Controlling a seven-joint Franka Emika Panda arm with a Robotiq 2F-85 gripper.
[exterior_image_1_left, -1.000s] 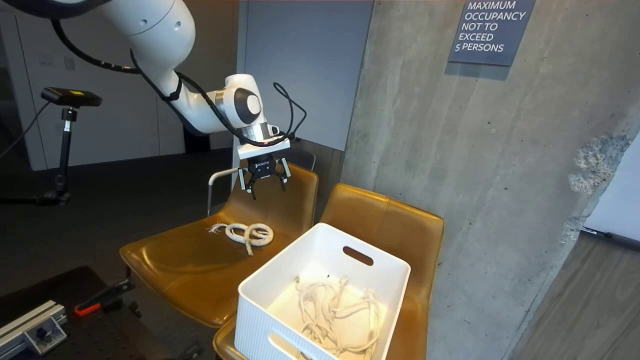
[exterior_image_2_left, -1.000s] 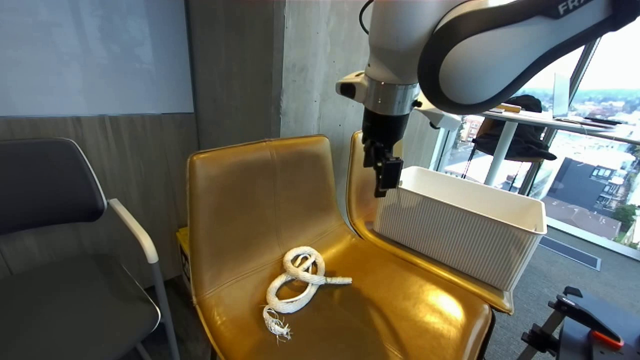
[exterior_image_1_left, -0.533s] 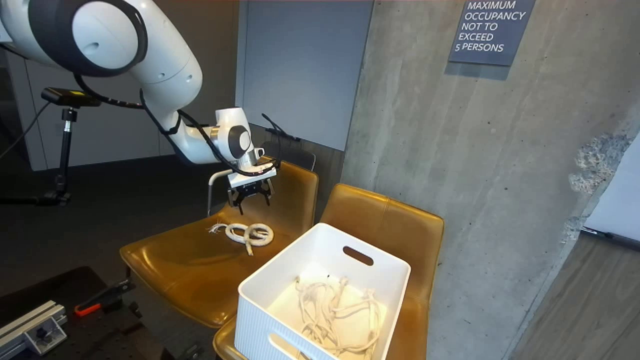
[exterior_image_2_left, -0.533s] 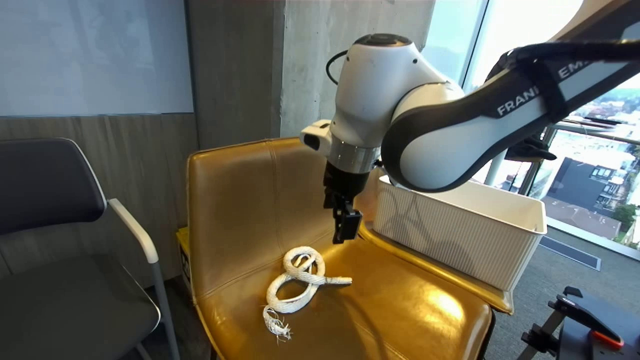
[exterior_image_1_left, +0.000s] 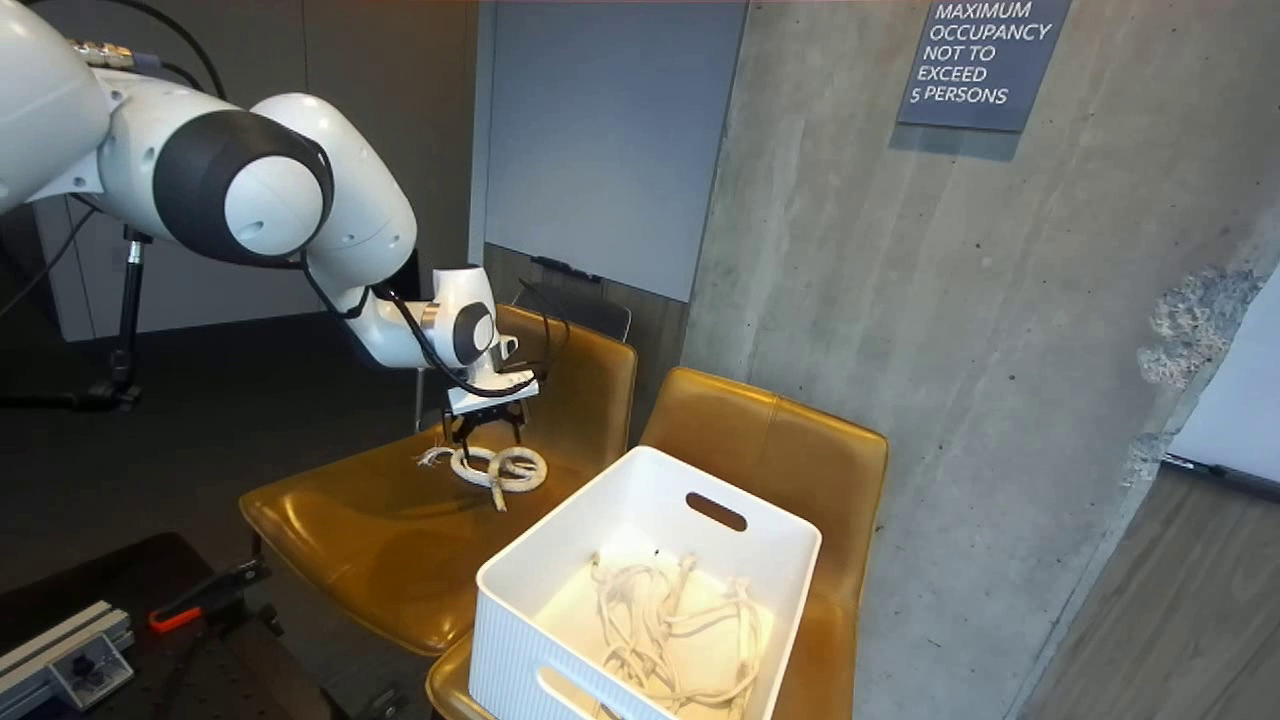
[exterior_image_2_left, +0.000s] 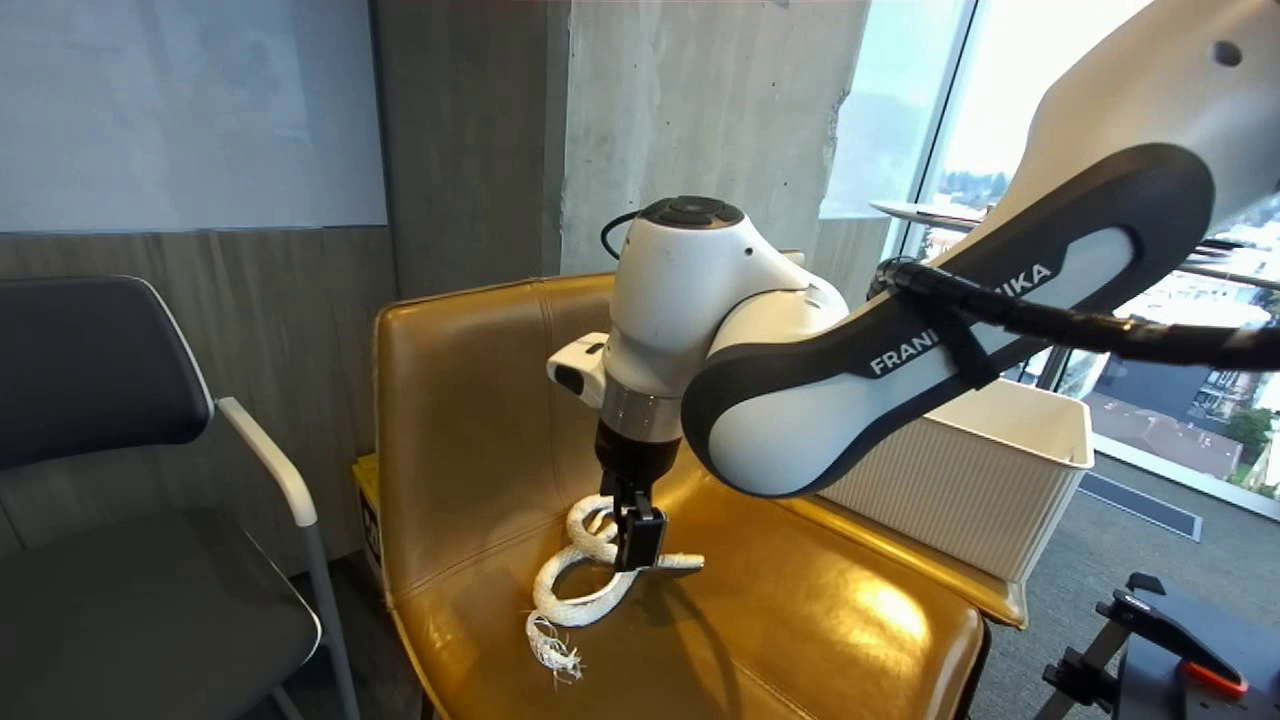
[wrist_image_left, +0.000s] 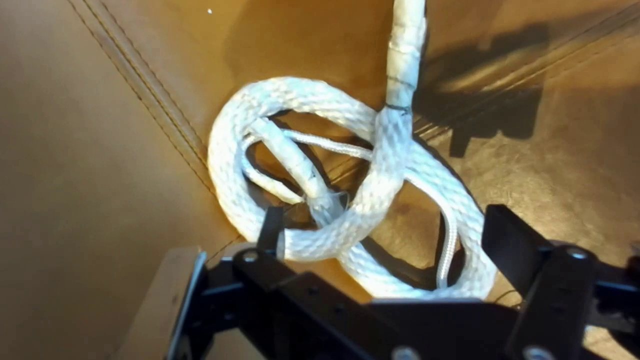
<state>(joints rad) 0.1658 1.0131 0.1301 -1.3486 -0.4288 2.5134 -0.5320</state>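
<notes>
While the black jaws stand wide apart with nothing gripped, a coiled white rope (wrist_image_left: 390, 145) lies below them on a tan chair (exterior_image_2_left: 830, 620); whether they touch it is hard to tell. Off to their side, a white bin (exterior_image_1_left: 507, 645) holds tangled cords (exterior_image_1_left: 637, 660).

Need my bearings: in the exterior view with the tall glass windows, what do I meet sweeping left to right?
Dark grey office chair with a pale armrest → loosely coiled white rope → ribbed white plastic box → black tool with a red part.
</notes>
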